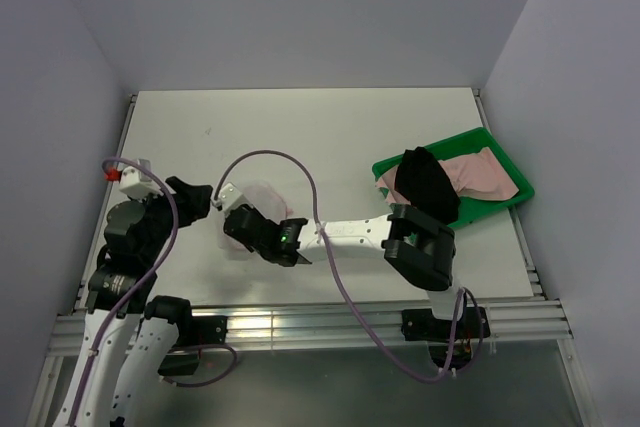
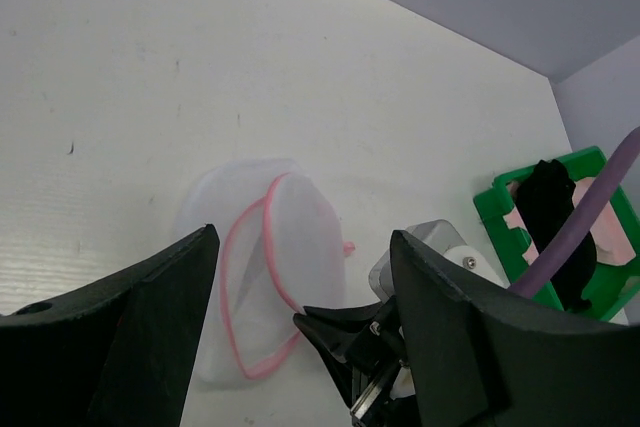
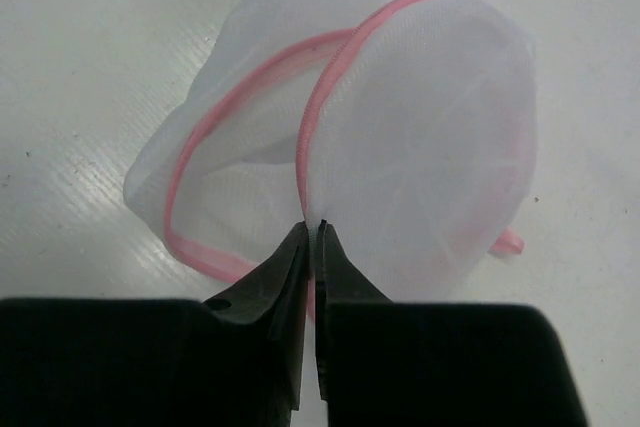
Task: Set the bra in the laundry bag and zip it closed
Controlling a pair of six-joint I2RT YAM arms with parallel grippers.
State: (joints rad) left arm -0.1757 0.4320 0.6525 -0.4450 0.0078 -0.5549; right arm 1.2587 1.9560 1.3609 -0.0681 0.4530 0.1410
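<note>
Two grippers are at the laundry bag (image 3: 420, 137), which lies on the white table (image 1: 330, 127) with its lid raised. The right gripper (image 3: 312, 235) is pinched almost closed on the lid's pink zipper rim, and the left gripper (image 2: 300, 247) hangs just beside the bag, jaws spread wide and holding nothing. Well apart, the bra (image 1: 482, 175) lies in the green tray (image 1: 450, 143), partly under a black garment (image 1: 424, 183).

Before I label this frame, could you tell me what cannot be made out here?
Top view: laundry bag mostly hidden under the right gripper.
Top view: bra partly covered by a black cloth in the green tray.
Left wrist view: bra small, crossed by the purple cable.
</note>
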